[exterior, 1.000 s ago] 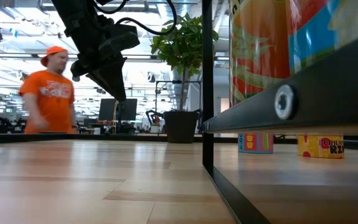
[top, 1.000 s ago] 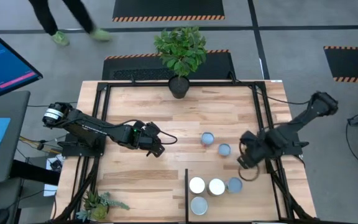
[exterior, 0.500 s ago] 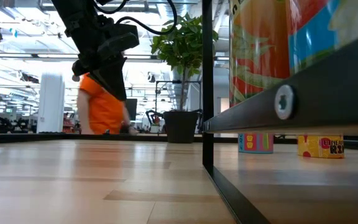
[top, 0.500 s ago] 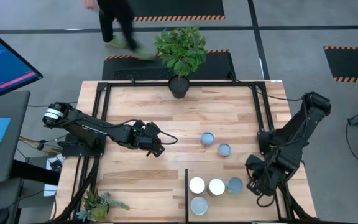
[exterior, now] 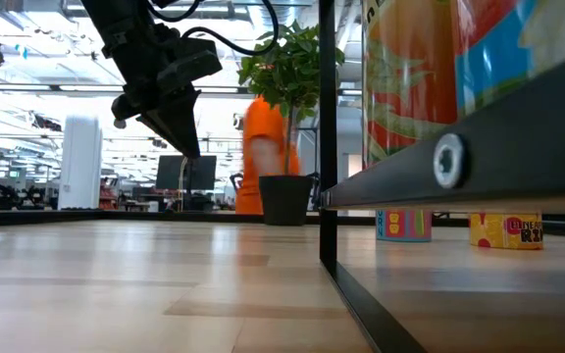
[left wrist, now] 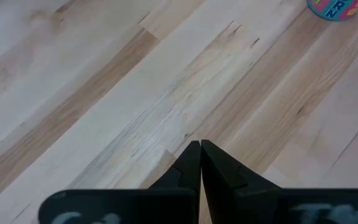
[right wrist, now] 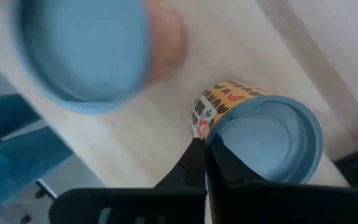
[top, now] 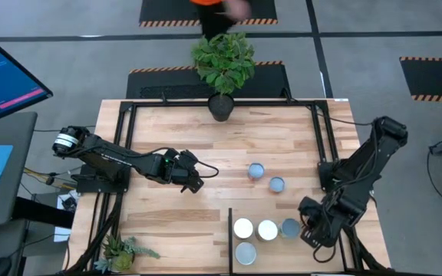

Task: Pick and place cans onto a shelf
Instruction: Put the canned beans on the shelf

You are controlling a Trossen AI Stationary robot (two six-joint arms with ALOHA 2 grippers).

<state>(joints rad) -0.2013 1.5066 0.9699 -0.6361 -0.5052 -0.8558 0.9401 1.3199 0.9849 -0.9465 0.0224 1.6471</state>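
Several cans (top: 267, 229) stand on the shelf (top: 313, 257) at the near right; one of them looms close in the low view (exterior: 439, 69). Two more cans (top: 256, 170) (top: 277, 184) stand on the tabletop. My right gripper (top: 311, 230) is shut and empty, just right of the shelf's rightmost can (top: 290, 228). In the right wrist view its tips (right wrist: 202, 152) are beside a blue-topped can (right wrist: 266, 137). My left gripper (top: 196, 185) hangs shut and empty above the table's middle (left wrist: 201, 149). My right gripper's shut fingertips (right wrist: 197, 155) stand next to the blue-topped can's patterned side (right wrist: 205, 115), coming down from above. I cannot tell whether they touch it.
A potted plant (top: 222, 69) stands at the table's far edge and a small plant (top: 121, 251) at the near left corner. The shelf's black post (exterior: 328, 137) rises near the middle. A person in orange (exterior: 263, 157) passes behind the table.
My right gripper has swung from beside the table's right edge toward the near edge and turned. It then moved a little left toward the shelf's rightmost can. The person has walked to the right behind the table.
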